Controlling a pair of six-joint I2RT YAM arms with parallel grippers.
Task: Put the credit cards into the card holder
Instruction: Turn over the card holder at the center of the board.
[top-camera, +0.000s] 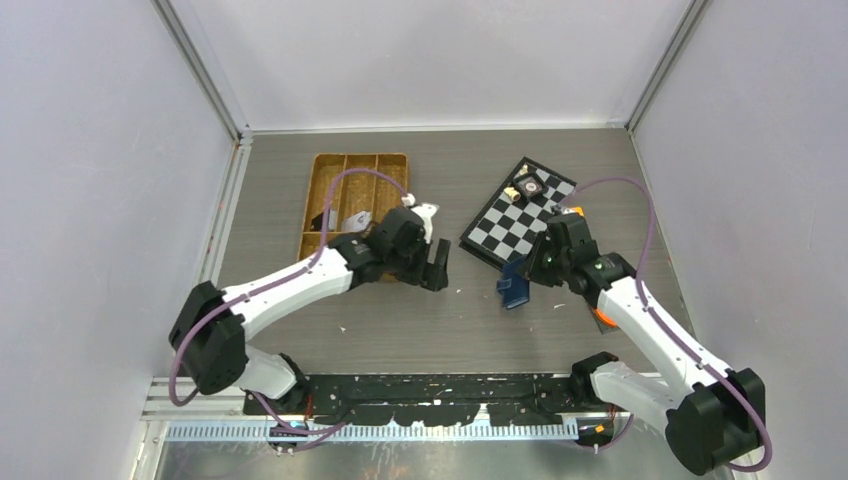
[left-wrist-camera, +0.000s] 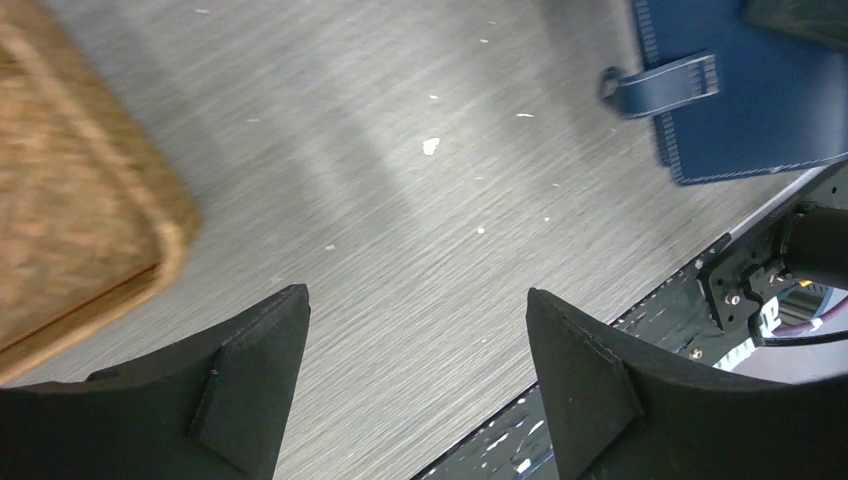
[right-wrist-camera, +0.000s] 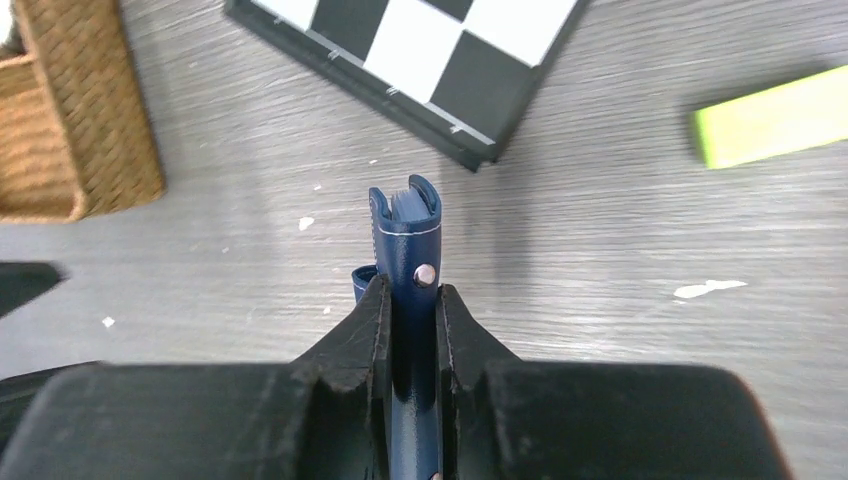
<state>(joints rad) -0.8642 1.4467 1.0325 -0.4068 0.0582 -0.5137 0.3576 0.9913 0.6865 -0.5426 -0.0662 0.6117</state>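
Note:
The card holder (right-wrist-camera: 405, 225) is a navy-blue wallet with a metal snap. It stands on edge between the fingers of my right gripper (right-wrist-camera: 410, 290), which is shut on it. From above, the card holder (top-camera: 513, 290) hangs just off the checkerboard's near corner, under the right gripper (top-camera: 522, 278). My left gripper (top-camera: 437, 265) is open and empty, a short way to the left over bare table. In the left wrist view, the card holder (left-wrist-camera: 760, 100) and its snap tab lie beyond the wide-apart left gripper (left-wrist-camera: 415, 300). The credit cards are hidden or out of view.
A brown wicker compartment tray (top-camera: 355, 180) stands at the back left, close to the left wrist. A folding checkerboard (top-camera: 510, 225) with small pieces lies at the back right. A yellow-green flat piece (right-wrist-camera: 775, 115) lies right of it. An orange object (top-camera: 604, 318) sits under the right arm.

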